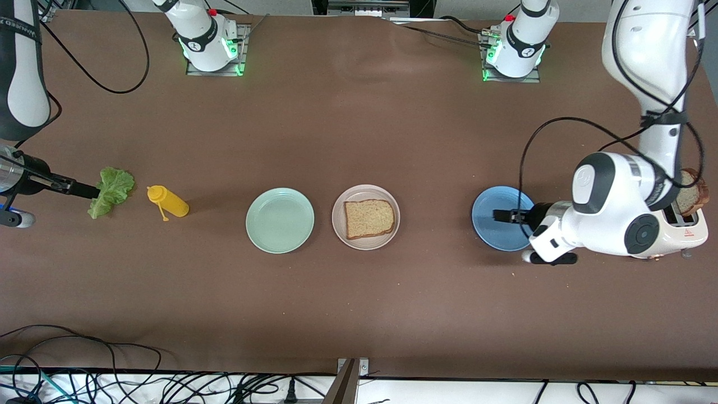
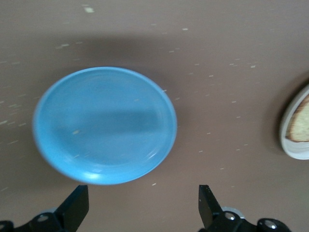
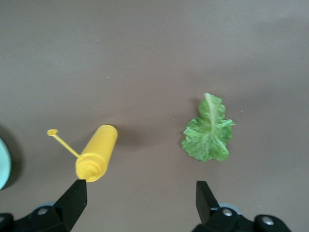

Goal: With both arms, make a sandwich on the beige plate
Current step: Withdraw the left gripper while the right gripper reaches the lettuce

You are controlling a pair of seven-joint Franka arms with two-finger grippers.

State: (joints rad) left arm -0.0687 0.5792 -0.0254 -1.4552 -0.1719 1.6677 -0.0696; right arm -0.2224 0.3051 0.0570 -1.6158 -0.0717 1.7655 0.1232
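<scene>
One square brown wholegrain bread slice (image 1: 368, 218) lies flat on the round pale pinkish-beige plate (image 1: 340, 221), and I take that plate as my landmark. Beside it, toward the right arm's end of the table, sits a round mint green plate (image 1: 280, 220), close but not touching. Farther that way lies a yellow plastic squeeze bottle (image 1: 168, 203) on its side, and next to it the ruffled green lettuce leaf (image 1: 111, 191), flat on the brown table (image 1: 359, 123).

I see the right gripper (image 3: 140, 198) hanging over the bare table between the bottle (image 3: 97, 153) and the leaf (image 3: 208, 133), its fingers spread wide with nothing between them.

Toward the left arm's end from the beige plate lies a round blue plate (image 1: 493, 216), well apart from it. My left gripper (image 2: 144, 205) hovers over that blue plate, fingers wide apart and empty. In the left wrist view the beige plate's rim (image 2: 292, 145) shows at the border.

Past the blue plate, a white toaster (image 1: 687, 227) stands at the left arm's end, a second brown bread slice (image 1: 691, 193) sticking up out of its slot, partly hidden by the arm.
</scene>
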